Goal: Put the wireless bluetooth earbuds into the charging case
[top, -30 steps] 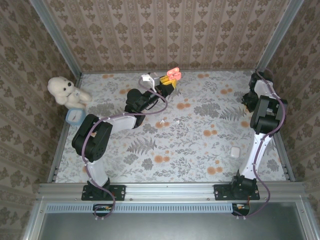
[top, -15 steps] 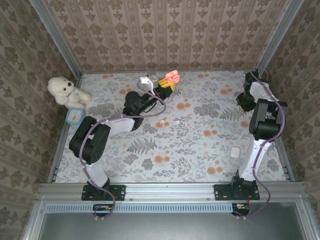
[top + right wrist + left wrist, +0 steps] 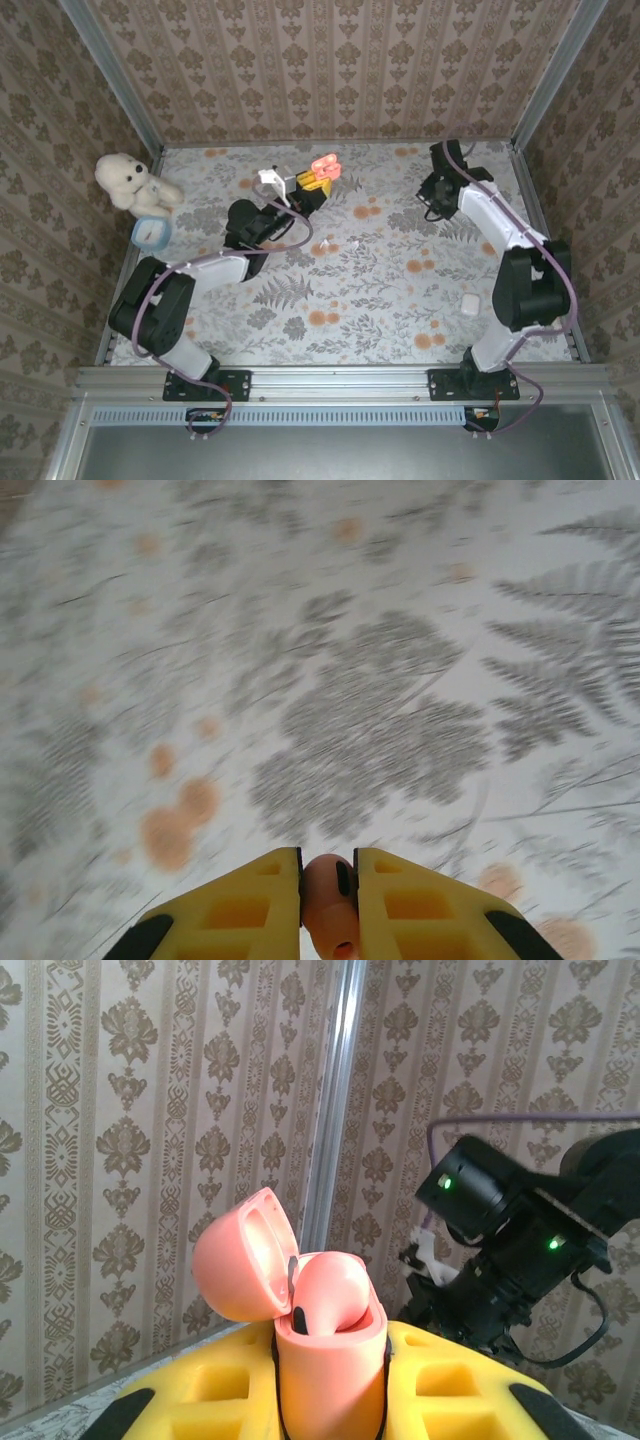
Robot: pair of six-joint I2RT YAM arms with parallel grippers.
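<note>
Holding the open pink charging case (image 3: 330,1360) in my left gripper (image 3: 330,1395), shut on it, bottom centre of frame. My right gripper (image 3: 328,880) pinches one orange-pink earbud (image 3: 326,905), bottom centre, above the table (image 3: 350,680). Outstanding, I judge: carrying and seating this earbud; whether the other is already seated, I cannot tell.

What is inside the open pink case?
A rounded pink lump pokes up from the case, maybe a bud. The lid looks empty. The wells below are hidden by the case's wall.
</note>
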